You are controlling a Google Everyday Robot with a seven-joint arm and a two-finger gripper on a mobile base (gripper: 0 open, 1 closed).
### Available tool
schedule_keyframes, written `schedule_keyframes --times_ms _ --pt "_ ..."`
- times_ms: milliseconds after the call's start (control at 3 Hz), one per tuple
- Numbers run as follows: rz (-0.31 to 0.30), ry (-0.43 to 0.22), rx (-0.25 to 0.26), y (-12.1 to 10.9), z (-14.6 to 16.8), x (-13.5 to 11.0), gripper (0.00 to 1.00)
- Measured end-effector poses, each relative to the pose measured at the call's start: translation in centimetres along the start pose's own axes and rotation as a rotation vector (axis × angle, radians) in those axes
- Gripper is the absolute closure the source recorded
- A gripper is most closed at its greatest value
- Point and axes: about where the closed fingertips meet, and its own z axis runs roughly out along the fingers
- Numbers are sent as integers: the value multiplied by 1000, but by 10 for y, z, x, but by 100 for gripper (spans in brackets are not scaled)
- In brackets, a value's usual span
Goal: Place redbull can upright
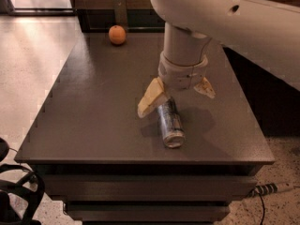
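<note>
The redbull can is slim and silver-grey with dark markings. It lies on its side on the dark table, near the front edge, with its shiny top facing the front. My gripper hangs straight down over the can's far end. Its two cream fingers are spread wide, one to the left of the can and one to the right. The fingers are open and straddle the can's far end without closing on it.
An orange sits at the table's back left. A metal bracket stands behind it against the wall. The table's front edge is just below the can. My arm crosses the top right. A cable lies on the floor at right.
</note>
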Motion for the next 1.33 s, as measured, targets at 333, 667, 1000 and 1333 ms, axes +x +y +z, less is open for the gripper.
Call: schedule_keyframes --times_ms 333,667,1000,1333 --pt "4 24 -33 12 13 2 0" --pt "24 31 -66 17 22 6 0" --pt "47 24 -99 21 30 6 0" --pt "69 -4 -131 26 35 2 2"
